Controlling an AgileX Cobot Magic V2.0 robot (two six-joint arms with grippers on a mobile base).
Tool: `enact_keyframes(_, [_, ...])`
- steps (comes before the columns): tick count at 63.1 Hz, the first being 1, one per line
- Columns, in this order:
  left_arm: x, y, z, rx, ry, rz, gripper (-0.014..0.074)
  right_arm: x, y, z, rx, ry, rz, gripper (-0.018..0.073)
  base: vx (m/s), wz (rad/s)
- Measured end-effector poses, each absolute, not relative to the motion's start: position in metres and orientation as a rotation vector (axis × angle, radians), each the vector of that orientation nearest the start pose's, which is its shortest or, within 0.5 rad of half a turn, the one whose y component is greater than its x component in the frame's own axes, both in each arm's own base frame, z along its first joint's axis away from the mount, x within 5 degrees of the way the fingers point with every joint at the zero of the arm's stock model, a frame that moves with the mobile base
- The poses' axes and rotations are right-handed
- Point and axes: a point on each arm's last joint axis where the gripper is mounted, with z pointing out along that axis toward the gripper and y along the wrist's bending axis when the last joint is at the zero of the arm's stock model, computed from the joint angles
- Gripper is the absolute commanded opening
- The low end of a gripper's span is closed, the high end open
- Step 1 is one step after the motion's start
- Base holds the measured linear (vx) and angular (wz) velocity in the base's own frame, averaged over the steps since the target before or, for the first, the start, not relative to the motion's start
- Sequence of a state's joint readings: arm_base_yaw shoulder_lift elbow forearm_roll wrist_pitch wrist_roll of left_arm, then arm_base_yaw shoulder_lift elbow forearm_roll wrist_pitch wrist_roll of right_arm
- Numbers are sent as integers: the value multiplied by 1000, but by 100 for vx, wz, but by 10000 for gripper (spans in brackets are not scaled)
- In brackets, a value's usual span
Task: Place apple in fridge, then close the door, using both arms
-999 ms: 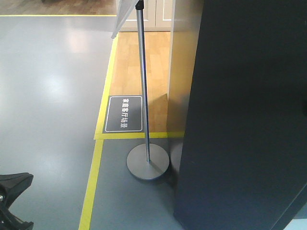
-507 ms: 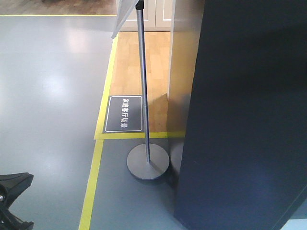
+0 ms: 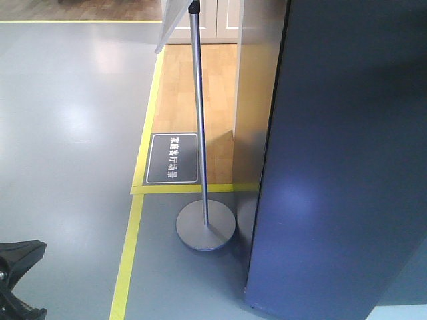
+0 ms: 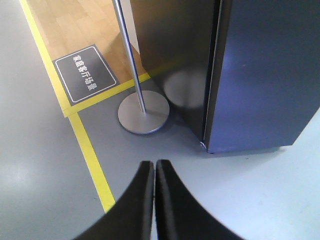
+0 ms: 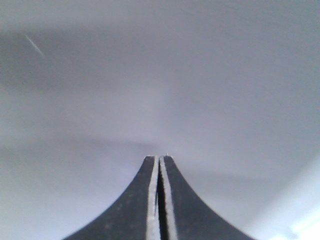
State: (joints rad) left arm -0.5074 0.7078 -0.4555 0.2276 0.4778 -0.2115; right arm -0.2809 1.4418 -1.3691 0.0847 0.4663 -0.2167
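Here, the dark grey door (image 3: 340, 160) fills the front view's three o'clock side beside a sign stand (image 3: 205, 227), while left gripper (image 4: 154, 167) and right gripper (image 5: 159, 161) hang with jaws pressed together, empty.

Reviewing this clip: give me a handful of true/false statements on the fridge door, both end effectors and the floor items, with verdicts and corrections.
1. The left end effector is shut and holds nothing. True.
2. The apple is clamped in the right end effector. False: its fingers are together with nothing between them, and no apple shows in any view.
3. A sign stand with a round metal base stands on the floor left of the fridge. True.
4. The door hangs wide open with its white lining and bins facing the camera. False: only its dark outer face shows, close against the fridge body.
5. The dark floor plaque lies on the grey floor outside the yellow tape. False: it lies on the wooden floor inside the tape.
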Motion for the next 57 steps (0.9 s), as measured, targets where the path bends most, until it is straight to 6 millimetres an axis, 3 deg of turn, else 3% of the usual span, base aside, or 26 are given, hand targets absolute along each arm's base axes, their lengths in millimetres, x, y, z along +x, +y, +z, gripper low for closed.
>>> enact_keyframes(13, [122, -57, 263, 488, 2150, -174, -6, 361, -98, 394, 81, 2003, -162, -3, 0, 0])
enact_keyframes(34, [122, -57, 263, 488, 2150, -174, -6, 401, -110, 389, 75, 2001, -145, -3, 0, 0])
enact_keyframes(45, [122, -57, 263, 488, 2150, -174, -6, 435, -122, 368, 106, 1955, -159, -3, 0, 0])
enact_keyframes(57, [122, -57, 263, 487, 2150, -174, -6, 440, -127, 360, 110, 2001, -143, -3, 0, 0])
